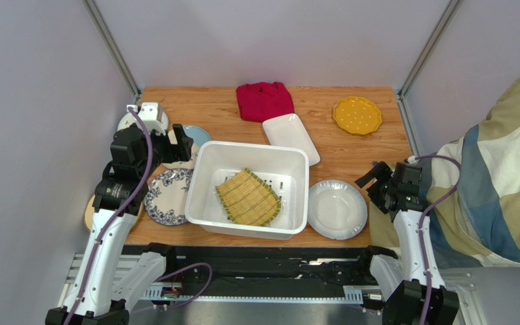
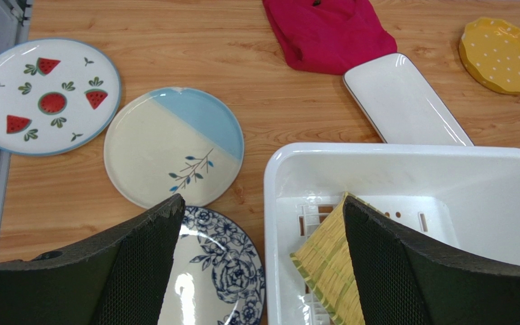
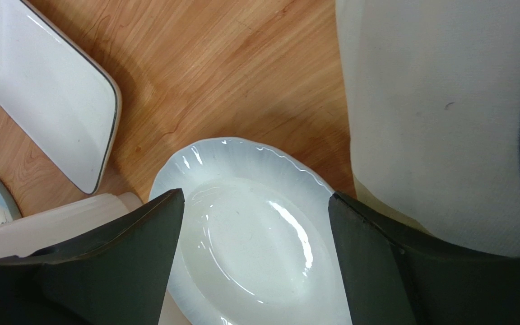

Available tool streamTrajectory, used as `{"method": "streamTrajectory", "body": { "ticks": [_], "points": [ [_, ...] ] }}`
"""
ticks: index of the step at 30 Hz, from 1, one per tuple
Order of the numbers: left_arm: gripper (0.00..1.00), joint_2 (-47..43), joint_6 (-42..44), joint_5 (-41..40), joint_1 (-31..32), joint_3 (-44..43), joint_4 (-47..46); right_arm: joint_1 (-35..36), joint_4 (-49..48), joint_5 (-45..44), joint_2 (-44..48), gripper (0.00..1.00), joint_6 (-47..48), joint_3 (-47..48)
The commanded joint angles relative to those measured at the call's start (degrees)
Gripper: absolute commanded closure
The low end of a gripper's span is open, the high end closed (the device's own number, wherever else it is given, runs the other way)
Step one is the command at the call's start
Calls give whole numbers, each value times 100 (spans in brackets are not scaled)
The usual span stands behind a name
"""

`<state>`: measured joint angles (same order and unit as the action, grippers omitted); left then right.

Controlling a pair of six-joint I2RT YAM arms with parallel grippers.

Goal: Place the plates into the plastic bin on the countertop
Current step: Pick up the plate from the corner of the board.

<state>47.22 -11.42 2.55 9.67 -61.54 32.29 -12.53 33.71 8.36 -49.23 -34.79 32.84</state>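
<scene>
The white plastic bin (image 1: 254, 146) stands mid-table with a greenish woven-look plate (image 1: 248, 198) lying inside. My left gripper (image 1: 180, 145) is open and empty above the bin's left rim, over the cream-and-blue plate (image 2: 173, 145) and the blue floral plate (image 2: 218, 271). The watermelon-print plate (image 2: 44, 95) lies far left. My right gripper (image 1: 375, 177) is open and empty above the right edge of a plain white round plate (image 3: 256, 237), which sits right of the bin. A white rectangular plate (image 1: 291, 137) and a yellow scalloped plate (image 1: 357, 115) lie behind the bin.
A folded red cloth (image 1: 264, 100) lies at the back centre. A patterned cushion (image 1: 493, 183) bulges in past the table's right edge, close to my right arm. Grey walls close in the left, back and right. A tan dish edge (image 1: 89, 214) shows under my left arm.
</scene>
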Motion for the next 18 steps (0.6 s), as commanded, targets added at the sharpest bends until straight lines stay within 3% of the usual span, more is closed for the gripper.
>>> {"method": "streamTrajectory", "body": {
  "ticks": [1, 18],
  "points": [
    [9, -11, 70, 70, 35, 19, -162, -398, -5, 183, -7, 15, 112, -225],
    [9, 15, 70, 79, 96, 19, -153, -627, -321, 429, -288, 16, 657, -445]
  ]
}}
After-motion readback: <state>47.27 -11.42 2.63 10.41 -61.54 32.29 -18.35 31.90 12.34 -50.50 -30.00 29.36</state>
